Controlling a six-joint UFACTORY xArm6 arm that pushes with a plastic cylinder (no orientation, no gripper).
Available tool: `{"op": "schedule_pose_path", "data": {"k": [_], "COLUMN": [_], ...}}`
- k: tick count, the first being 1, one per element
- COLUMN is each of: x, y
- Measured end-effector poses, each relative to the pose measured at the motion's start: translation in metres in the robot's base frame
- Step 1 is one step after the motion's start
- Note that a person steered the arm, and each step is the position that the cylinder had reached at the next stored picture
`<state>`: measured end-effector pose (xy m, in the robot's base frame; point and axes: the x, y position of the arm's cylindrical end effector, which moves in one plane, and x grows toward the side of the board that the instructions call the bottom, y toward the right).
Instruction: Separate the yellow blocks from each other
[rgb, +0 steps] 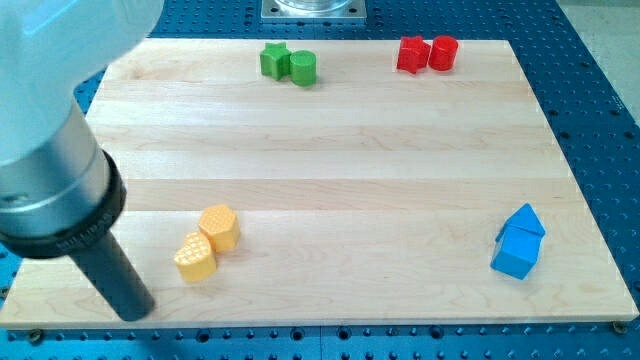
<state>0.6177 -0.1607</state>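
Note:
Two yellow blocks lie touching at the view's lower left: a yellow hexagon block (219, 226) and, just below and left of it, a yellow heart-shaped block (194, 257). My tip (134, 311) rests on the wooden board (330, 180) to the left of and slightly below the heart block, a short gap away. The arm's grey body fills the view's upper left corner.
A green star block (274, 60) touches a green cylinder (303, 68) at the top centre. A red star block (412, 54) touches a red cylinder (443, 52) at the top right. Two blue blocks (519, 243) sit together at the lower right. The board's bottom edge runs just below my tip.

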Motion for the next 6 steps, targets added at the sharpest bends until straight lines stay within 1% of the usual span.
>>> {"op": "schedule_pose_path", "data": {"k": [1,2,4,5,6], "x": [-0.032,-0.070,-0.133,-0.111,-0.097], "y": [0.027,0.030,0.135,0.128,0.188]}}
